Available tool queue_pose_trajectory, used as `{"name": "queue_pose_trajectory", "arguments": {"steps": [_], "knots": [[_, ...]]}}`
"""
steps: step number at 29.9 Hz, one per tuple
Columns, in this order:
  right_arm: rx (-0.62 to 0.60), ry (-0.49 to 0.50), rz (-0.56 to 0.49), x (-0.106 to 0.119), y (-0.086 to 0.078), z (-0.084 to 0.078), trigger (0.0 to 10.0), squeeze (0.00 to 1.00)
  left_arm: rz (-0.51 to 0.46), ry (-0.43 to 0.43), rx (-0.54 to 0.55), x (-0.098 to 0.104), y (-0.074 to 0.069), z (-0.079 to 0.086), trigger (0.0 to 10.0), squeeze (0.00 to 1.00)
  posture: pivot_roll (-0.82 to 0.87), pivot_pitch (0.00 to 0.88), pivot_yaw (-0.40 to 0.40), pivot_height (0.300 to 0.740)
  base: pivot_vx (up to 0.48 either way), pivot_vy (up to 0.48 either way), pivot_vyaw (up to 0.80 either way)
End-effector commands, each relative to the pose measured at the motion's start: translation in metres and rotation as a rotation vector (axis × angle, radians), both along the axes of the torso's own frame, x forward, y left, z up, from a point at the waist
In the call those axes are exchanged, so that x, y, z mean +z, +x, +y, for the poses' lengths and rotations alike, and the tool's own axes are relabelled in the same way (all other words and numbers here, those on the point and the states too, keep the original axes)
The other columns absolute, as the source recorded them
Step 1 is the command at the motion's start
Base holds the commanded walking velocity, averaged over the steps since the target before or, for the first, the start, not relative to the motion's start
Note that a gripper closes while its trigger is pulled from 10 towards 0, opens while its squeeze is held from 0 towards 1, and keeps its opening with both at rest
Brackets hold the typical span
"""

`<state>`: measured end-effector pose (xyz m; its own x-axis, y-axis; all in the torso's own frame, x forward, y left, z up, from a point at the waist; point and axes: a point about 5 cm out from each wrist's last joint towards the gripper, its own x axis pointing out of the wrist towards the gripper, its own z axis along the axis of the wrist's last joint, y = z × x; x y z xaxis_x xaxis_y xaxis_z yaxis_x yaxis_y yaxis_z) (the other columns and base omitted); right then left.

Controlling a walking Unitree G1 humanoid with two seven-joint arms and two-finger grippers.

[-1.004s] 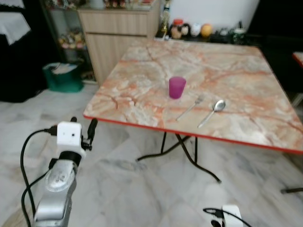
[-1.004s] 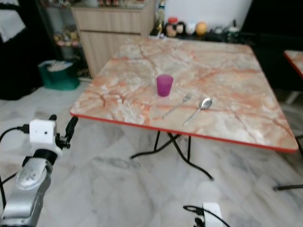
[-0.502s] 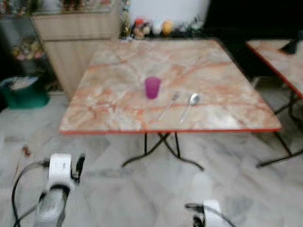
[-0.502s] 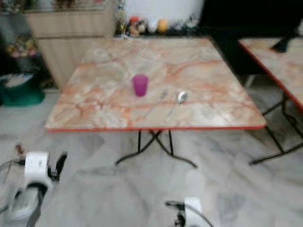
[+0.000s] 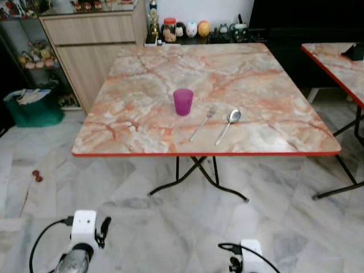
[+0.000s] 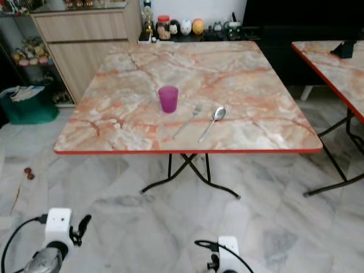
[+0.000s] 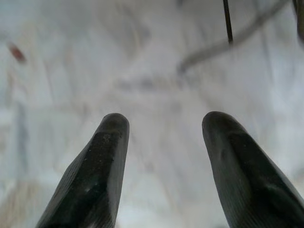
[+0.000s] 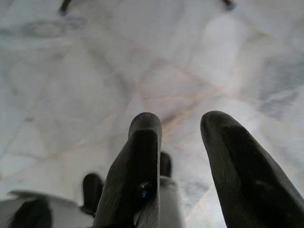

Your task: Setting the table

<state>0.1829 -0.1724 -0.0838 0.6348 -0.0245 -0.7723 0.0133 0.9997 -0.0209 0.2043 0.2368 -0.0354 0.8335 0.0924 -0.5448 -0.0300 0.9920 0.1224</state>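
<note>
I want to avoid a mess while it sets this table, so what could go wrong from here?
The purple cup stands upright just beside the fork and spoon; a reach for either utensil could knock it over. Both utensils lie flat on the marble table, which may make them hard to pinch. The table's black legs splay across the floor where the robot might step.

Bright, even daylight, eye views sharp; both wrist views softly blurred.

Left gripper [image 7: 164, 142], right gripper [image 8: 180, 142] low, fingers apart.
</note>
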Motion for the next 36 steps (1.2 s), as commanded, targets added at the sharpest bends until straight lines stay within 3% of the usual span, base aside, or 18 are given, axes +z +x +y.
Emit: {"name": "queue_pose_trajectory", "arguments": {"steps": [1,7,15,18,21,23,30,32,36], "knots": [[-0.041,-0.014,-0.046,0.007,0.009,-0.016,10.0,0.00,0.068,0.000,-0.032,-0.012,-0.006,-0.003,10.0,0.00,-0.01,0.000,0.051,0.740,0.000,0.000,0.00],[-0.076,-0.037,-0.132,0.017,0.021,-0.030,10.0,0.00,0.154,-0.019,-0.019,-0.025,-0.019,-0.004,10.0,0.00,-0.02,0.000,0.053,0.740,0.000,0.000,0.00],[-0.100,-0.022,-0.386,0.050,0.058,-0.036,10.0,0.00,0.241,-0.023,0.000,-0.040,-0.039,-0.005,10.0,0.00,-0.03,0.000,0.051,0.740,0.000,0.000,0.00],[-0.094,-0.018,-0.521,0.069,0.076,-0.034,10.0,0.00,0.241,-0.030,0.004,-0.041,-0.040,-0.007,10.0,0.00,-0.03,0.000,0.050,0.740,0.000,0.000,0.00],[-0.083,-0.011,-0.580,0.077,0.082,-0.030,10.0,0.00,0.231,-0.043,0.017,-0.041,-0.039,-0.007,10.0,0.00,-0.03,0.000,0.048,0.740,0.000,0.000,0.00],[-0.044,-0.020,-0.683,0.093,0.092,-0.023,10.0,0.00,0.220,-0.052,0.029,-0.041,-0.037,-0.009,10.0,0.00,-0.03,0.000,0.048,0.740,0.000,0.000,0.00],[-0.008,-0.025,-0.772,0.108,0.099,-0.019,10.0,0.00,0.227,-0.054,0.043,-0.042,-0.039,-0.008,10.0,0.00,-0.03,0.000,0.052,0.740,0.000,0.000,0.00],[-0.027,-0.042,-0.871,0.128,0.107,-0.021,10.0,0.00,0.233,-0.061,0.065,-0.043,-0.041,-0.005,10.0,0.00,-0.04,0.000,0.054,0.740,0.000,0.000,0.00],[-0.051,-0.058,-0.931,0.142,0.113,-0.020,10.0,0.00,0.243,-0.062,0.069,-0.043,-0.042,-0.005,10.0,0.00,-0.04,0.000,0.057,0.740,0.000,0.000,0.00]]}}
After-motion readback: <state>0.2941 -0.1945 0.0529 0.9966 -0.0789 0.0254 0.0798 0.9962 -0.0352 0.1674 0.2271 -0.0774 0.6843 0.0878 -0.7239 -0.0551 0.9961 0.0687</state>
